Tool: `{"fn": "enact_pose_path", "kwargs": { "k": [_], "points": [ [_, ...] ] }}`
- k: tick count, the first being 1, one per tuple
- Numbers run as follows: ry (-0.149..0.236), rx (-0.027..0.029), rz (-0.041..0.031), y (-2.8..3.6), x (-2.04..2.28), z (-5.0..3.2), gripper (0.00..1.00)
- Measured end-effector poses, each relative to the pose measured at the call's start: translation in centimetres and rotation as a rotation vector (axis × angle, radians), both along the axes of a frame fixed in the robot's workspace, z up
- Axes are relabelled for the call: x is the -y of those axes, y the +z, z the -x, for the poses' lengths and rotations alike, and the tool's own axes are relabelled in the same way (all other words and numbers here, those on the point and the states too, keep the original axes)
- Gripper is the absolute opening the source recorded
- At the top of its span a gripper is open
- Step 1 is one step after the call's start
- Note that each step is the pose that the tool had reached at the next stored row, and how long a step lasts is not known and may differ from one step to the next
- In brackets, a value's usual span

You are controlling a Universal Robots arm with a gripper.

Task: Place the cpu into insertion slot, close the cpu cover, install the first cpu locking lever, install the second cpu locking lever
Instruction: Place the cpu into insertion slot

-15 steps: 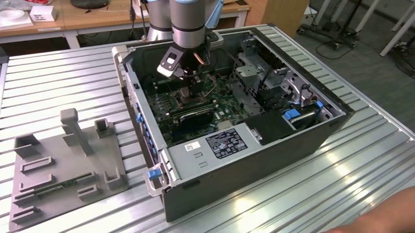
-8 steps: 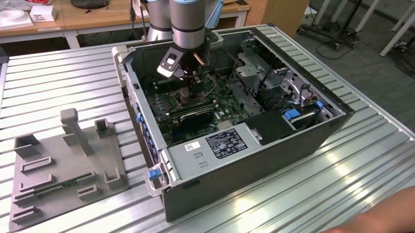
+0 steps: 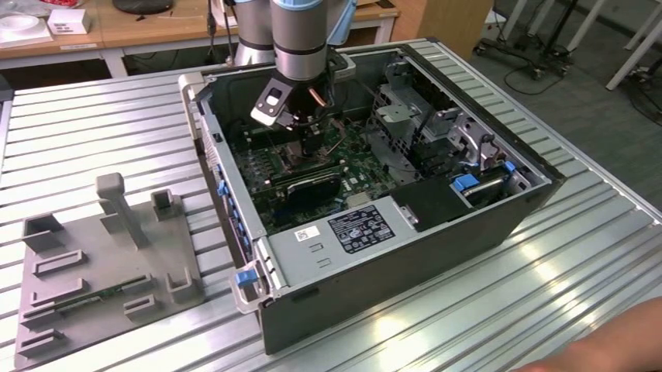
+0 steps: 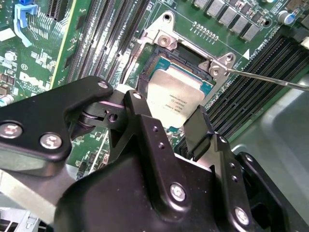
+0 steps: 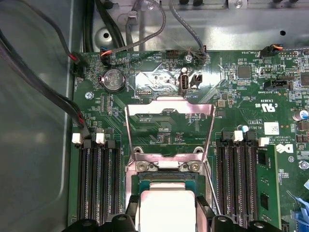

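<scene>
In the exterior view my gripper point(image 3: 303, 132) reaches down into the open computer case point(image 3: 414, 232), over the green board. In both wrist views the black fingers point(image 4: 198, 126) flank the cpu point(image 4: 176, 92), a pale silver square on a teal base, and touch two opposite edges. The cpu point(image 5: 166, 208) sits in or just above the insertion slot point(image 4: 187, 54), whose dark inside shows beyond it. The cpu cover point(image 5: 169, 102), a silvery windowed frame, stands flipped open beyond the slot. A thin wire locking lever point(image 4: 270, 80) juts out sideways from the slot's corner.
Long black memory slots point(image 5: 99, 179) run on both sides of the socket point(image 5: 239, 174). Cables point(image 5: 43, 92) hang along the case wall. A grey fixture tray point(image 3: 98, 263) lies on the ribbed table at the exterior view's left. A hand point(image 3: 610, 349) shows at its lower right.
</scene>
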State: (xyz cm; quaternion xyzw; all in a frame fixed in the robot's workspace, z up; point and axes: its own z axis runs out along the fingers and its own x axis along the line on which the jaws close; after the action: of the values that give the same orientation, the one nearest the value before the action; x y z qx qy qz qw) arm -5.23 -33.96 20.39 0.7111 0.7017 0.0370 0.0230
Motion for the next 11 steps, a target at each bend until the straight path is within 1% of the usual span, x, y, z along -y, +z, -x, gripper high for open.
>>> {"fn": "enact_pose_path", "kwargs": {
  "k": [11],
  "points": [
    [0.003, 0.0001, -0.0002, -0.31, 0.0, -0.02, 0.54]
  ]
}}
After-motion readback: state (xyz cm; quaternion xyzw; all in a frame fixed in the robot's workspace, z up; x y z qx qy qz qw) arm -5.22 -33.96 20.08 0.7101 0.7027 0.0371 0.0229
